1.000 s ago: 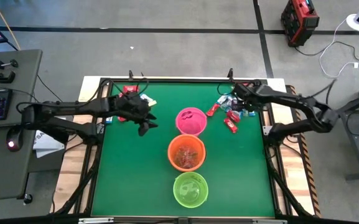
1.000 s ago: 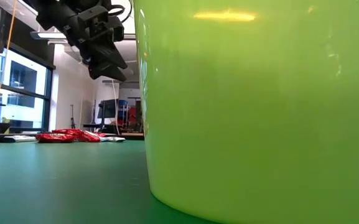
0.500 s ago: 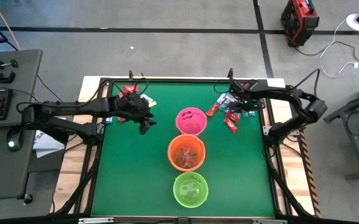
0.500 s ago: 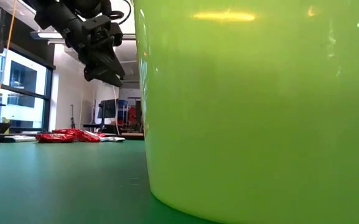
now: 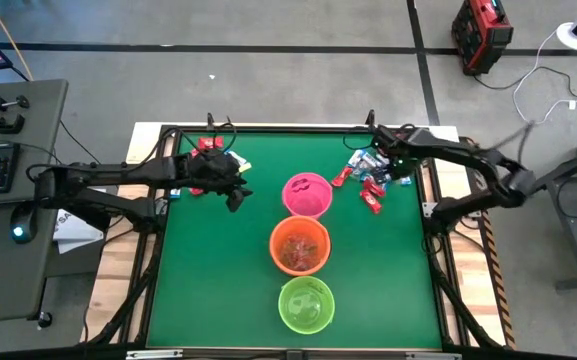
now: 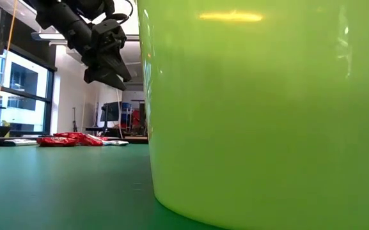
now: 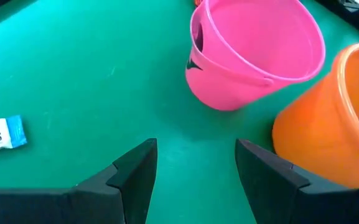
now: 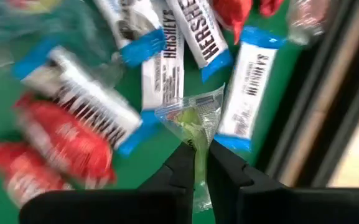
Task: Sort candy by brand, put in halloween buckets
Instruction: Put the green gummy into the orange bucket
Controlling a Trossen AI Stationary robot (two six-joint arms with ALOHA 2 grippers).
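The right gripper [image 8: 195, 163] is reaching into the pile of candy [image 5: 368, 175] at the far right side of the table [image 5: 218, 290], and its two fingers are closing tight on a small clear wrapper with a green sweet [image 8: 195, 121] inside. It is pinching this wrapper by one edge, probably because the packet is thin and lying among the others, so an edge is the easiest part to catch. Around it the blue-and-white bars [image 8: 167, 56] and the red packets [image 8: 67, 140] are lying flat on the green surface, not yet sorted.

The left gripper [image 7: 195, 165] is hanging above the table with its fingers apart and nothing between them, just beside the pink bucket [image 5: 306, 194] on its left. It seems to be waiting its turn near a second, smaller heap of candy [image 5: 213, 150] at the far left.

The three buckets are standing in one line down the middle of the table: pink, then the orange bucket [image 5: 299, 245], then the green bucket [image 5: 306, 304] closest to the front, so that both arms are able to reach them.
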